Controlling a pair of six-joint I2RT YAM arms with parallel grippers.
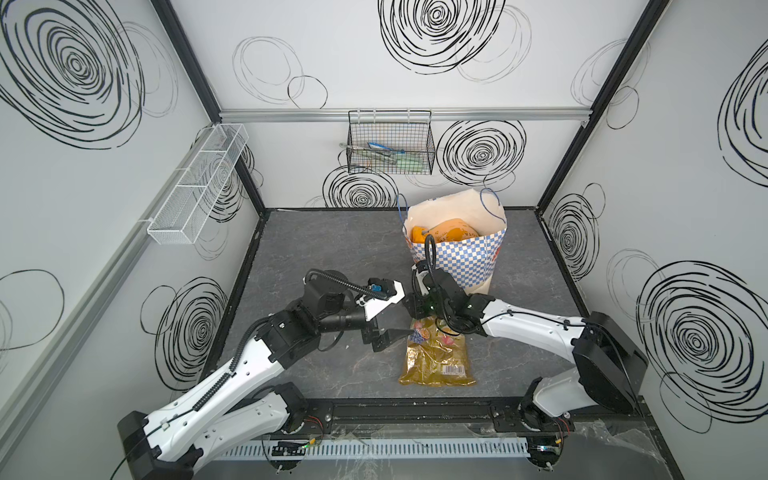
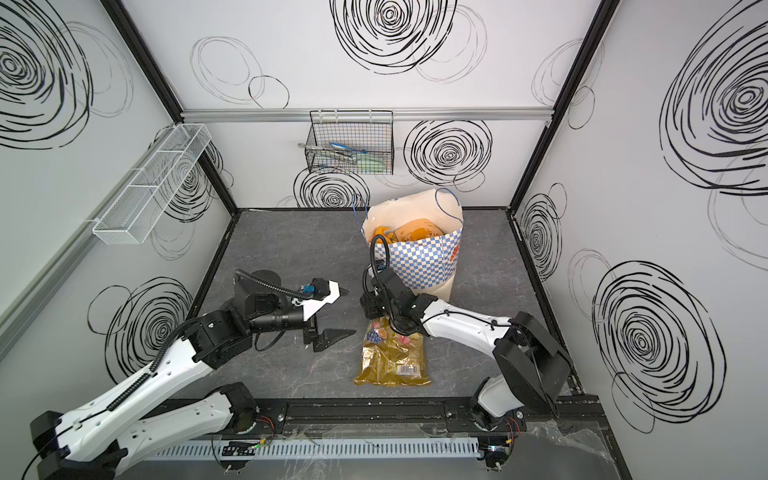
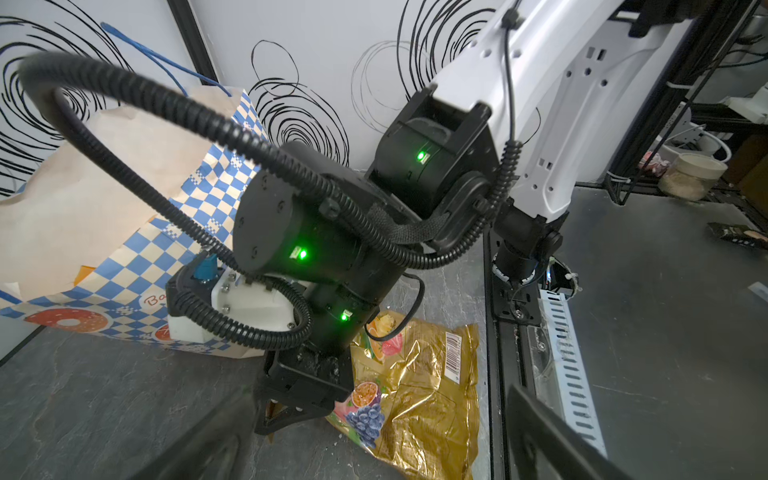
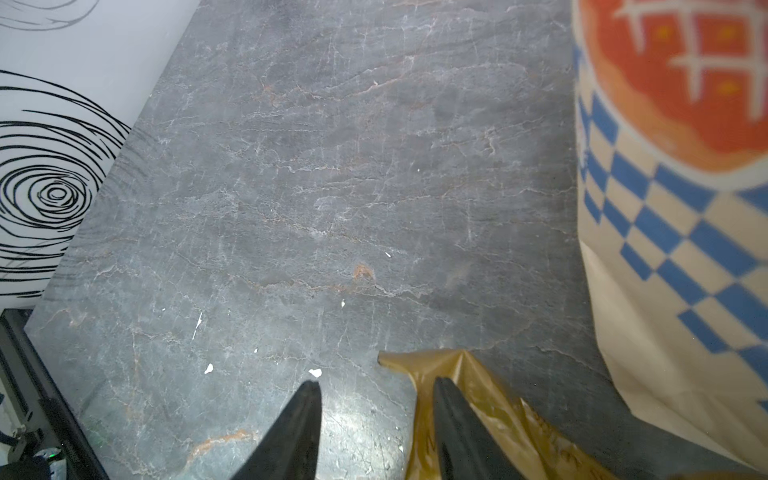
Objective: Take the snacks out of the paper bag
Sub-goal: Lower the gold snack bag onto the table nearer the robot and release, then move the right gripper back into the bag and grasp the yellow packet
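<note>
grey table (image 1: 332, 249), bare over most of its left side.

upright toward its far right, paper bag (image 1: 461, 257): mouth open, blue cord handles (image 1: 492, 203) sticking up, orange packets (image 1: 451, 232) showing inside, so far from emptied.

flat on the table just in front of the bag, gold packet (image 1: 436, 357), out already, its far end tucked under the right wrist (image 1: 436, 299).

trouble from here, as a judgement:
could shove or tip the light bag on lifting away, with the right wrist and its cable loop (image 1: 429, 237) close by the checkered front.
could snag a cord handle on reaching back in, pulling the bag over and spilling the rest.
could drag the crinkly foil along on a finger, undoing a tidy set-down.

right jaws: parted roughly halfway, let go, clamping nothing; in the right wrist view one finger (image 4: 457, 419) over the gold packet's corner, its mate (image 4: 299, 419) over bare table. touching the foil or just clear of it, cannot tell.

left jaws: spread wide and empty, low over the table just left of the gold packet, apart from it.
</note>
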